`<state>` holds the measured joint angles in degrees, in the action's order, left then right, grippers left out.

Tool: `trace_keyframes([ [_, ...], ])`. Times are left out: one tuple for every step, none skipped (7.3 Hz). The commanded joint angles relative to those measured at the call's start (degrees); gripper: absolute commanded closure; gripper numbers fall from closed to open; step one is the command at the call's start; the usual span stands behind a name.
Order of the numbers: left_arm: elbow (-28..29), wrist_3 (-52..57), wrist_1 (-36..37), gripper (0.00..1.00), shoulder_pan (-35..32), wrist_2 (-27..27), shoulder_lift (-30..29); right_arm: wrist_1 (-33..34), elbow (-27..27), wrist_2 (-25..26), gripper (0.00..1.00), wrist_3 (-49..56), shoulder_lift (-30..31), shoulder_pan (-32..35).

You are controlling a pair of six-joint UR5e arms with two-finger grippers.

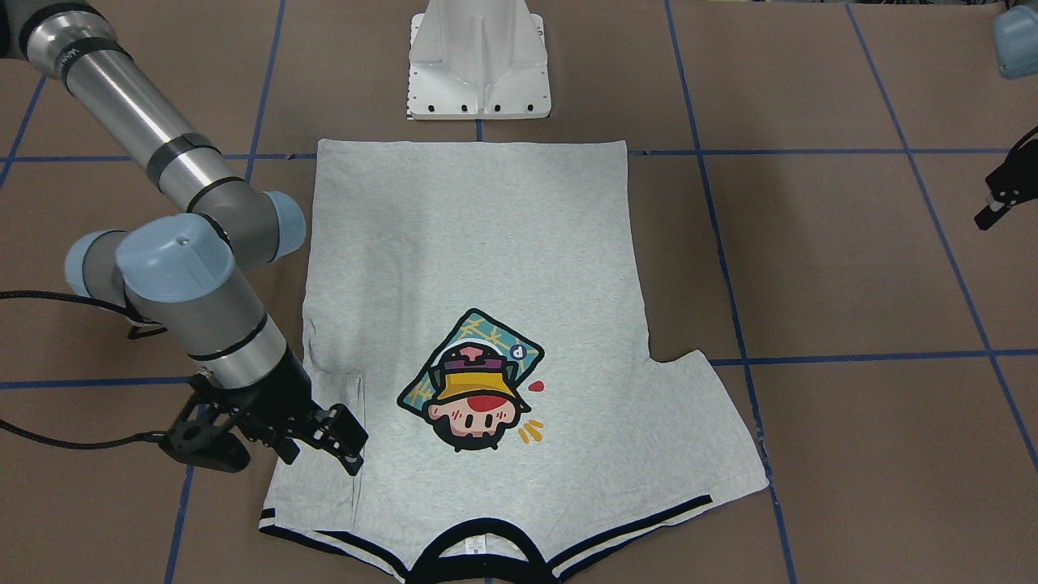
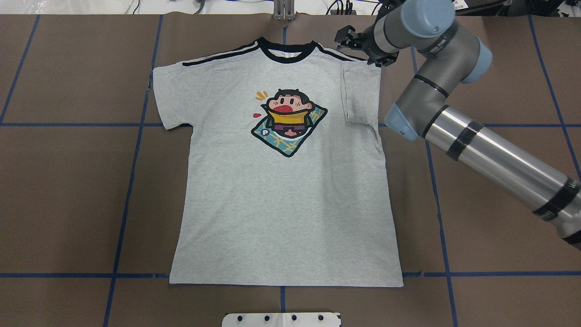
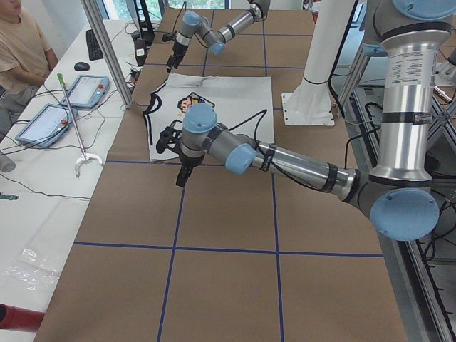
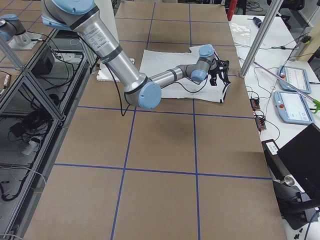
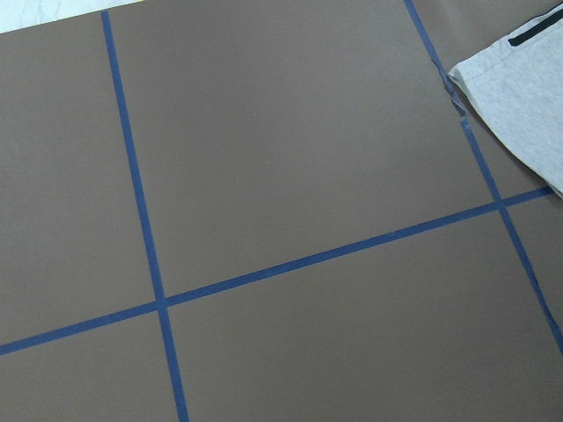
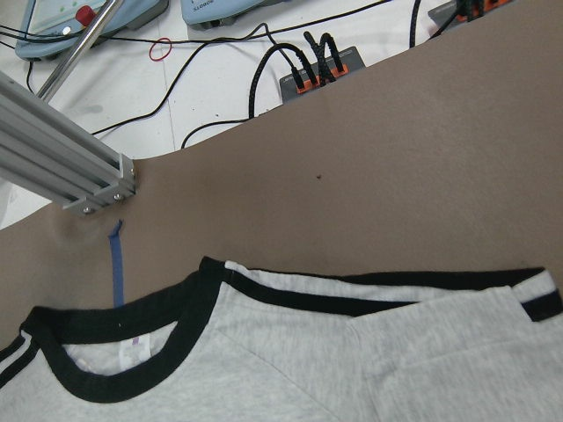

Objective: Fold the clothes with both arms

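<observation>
The grey T-shirt point(image 2: 281, 195) lies flat on the brown table, print up, collar point(image 2: 287, 49) on the far side from the robot's base. Its sleeve point(image 2: 358, 95) on the robot's right is folded in over the body; the other sleeve point(image 2: 170, 97) lies spread out. My right gripper point(image 2: 361, 47) hovers at that right shoulder, jaws apart and empty; it also shows in the front-facing view point(image 1: 349, 444). The right wrist view shows the collar point(image 6: 114, 352) and black shoulder stripe point(image 6: 369, 294). My left gripper point(image 1: 993, 207) is off the shirt past its spread sleeve, cut off at the edge; I cannot tell its state.
The white pedestal base point(image 1: 478, 73) stands at the shirt's hem side. Blue tape lines point(image 2: 131, 181) grid the table. An aluminium post point(image 6: 62, 167), cables and control tablets point(image 3: 50, 121) sit beyond the table edge by the collar. An operator point(image 3: 21, 50) sits there.
</observation>
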<state>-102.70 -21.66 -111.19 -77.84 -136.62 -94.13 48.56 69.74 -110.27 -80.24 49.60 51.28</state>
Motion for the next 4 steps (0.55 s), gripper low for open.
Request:
trace_keyframes([
  [9.1, -15.5, -10.7, 0.01, 7.9, 0.3, -8.7, 0.0, 13.3, -8.9, 0.00, 0.1, 10.8, 3.5],
  [13.9, -24.2, -15.1, 0.01, 11.5, 0.6, -13.1, 0.0, 18.0, -9.6, 0.00, 0.3, 15.6, 3.8],
  [20.5, -32.3, -19.0, 0.01, 13.7, 2.2, -18.4, -0.1, 21.3, -11.0, 0.00, 0.3, 19.0, 4.5],
  [25.0, -35.4, -22.9, 0.01, 14.4, 6.5, -20.5, -0.1, 23.2, -11.7, 0.00, 0.4, 21.4, 6.0],
])
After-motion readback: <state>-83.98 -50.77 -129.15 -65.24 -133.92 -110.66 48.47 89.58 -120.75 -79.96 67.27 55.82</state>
